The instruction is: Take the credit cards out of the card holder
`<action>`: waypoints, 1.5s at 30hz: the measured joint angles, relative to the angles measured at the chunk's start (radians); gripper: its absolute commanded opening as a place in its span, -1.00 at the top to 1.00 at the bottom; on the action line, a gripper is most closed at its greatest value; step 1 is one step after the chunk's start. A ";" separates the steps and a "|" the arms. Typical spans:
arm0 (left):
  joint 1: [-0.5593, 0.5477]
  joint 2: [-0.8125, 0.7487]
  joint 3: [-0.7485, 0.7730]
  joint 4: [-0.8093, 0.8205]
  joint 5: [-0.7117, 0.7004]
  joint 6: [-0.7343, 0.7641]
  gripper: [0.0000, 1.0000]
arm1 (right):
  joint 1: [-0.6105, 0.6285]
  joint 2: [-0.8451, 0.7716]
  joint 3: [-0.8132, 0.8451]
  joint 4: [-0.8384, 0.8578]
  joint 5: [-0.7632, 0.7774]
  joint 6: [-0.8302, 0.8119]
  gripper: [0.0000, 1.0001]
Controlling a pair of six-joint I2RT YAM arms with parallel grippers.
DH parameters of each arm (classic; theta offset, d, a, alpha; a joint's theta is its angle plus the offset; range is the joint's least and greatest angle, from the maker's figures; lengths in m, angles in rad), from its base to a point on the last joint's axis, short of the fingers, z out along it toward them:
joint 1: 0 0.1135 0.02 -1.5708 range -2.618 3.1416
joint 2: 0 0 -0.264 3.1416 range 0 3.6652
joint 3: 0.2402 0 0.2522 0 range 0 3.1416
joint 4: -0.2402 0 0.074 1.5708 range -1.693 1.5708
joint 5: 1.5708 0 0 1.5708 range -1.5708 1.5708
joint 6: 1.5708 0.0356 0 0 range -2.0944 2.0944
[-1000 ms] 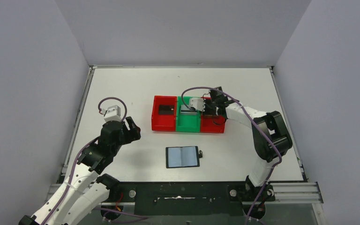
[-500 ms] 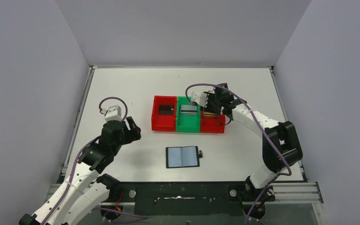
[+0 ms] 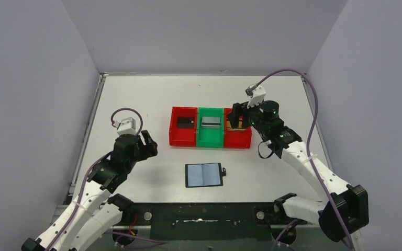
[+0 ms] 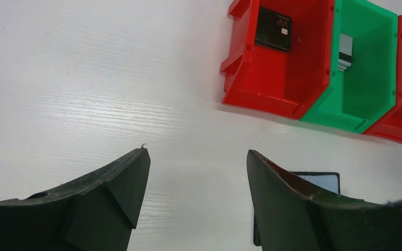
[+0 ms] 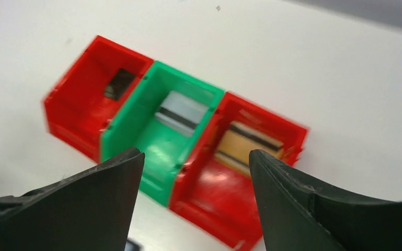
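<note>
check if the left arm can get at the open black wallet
Probably yes: the flat black bifold wallet lies unobstructed, a little to the right of the open, empty left pincer, with nothing between them.

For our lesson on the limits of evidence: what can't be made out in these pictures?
Gold card: blurred, right wrist view; mostly behind right hand, top view.
Wallet: pockets too small, top view; mostly behind left hand, left wrist view.
Silver card: partly behind green bin wall, left wrist view.
</note>
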State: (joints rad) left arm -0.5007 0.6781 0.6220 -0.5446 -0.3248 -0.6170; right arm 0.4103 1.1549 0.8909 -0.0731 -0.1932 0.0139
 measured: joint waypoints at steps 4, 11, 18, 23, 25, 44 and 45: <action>0.000 0.000 0.000 0.000 0.000 -0.001 -0.36 | 0.102 -0.007 -0.077 -0.019 0.069 0.359 -0.51; 0.000 -0.002 0.000 -0.001 -0.001 -0.003 -0.38 | 0.482 0.077 -0.144 -0.248 0.378 0.797 -0.51; 0.000 -0.003 0.000 -0.006 0.000 -0.005 -0.49 | 0.662 0.241 -0.066 -0.323 0.536 0.987 -0.56; 0.000 -0.003 0.000 -0.009 -0.001 -0.007 -0.66 | 0.769 0.432 0.090 -0.373 0.596 1.043 -0.58; 0.000 -0.004 0.000 -0.013 -0.004 -0.008 -0.69 | 0.795 0.476 0.130 -0.386 0.607 1.049 -0.58; 0.000 -0.056 0.000 -0.037 -0.050 -0.033 -0.80 | 0.823 0.656 0.220 -0.453 0.605 1.064 -0.50; 0.000 -0.055 0.000 -0.037 -0.050 -0.034 -0.80 | 0.823 0.666 0.235 -0.466 0.606 1.065 -0.50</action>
State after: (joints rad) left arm -0.5003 0.6231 0.6220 -0.5812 -0.3748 -0.6506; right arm 1.2331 1.8210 1.1255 -0.5388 0.4129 1.0786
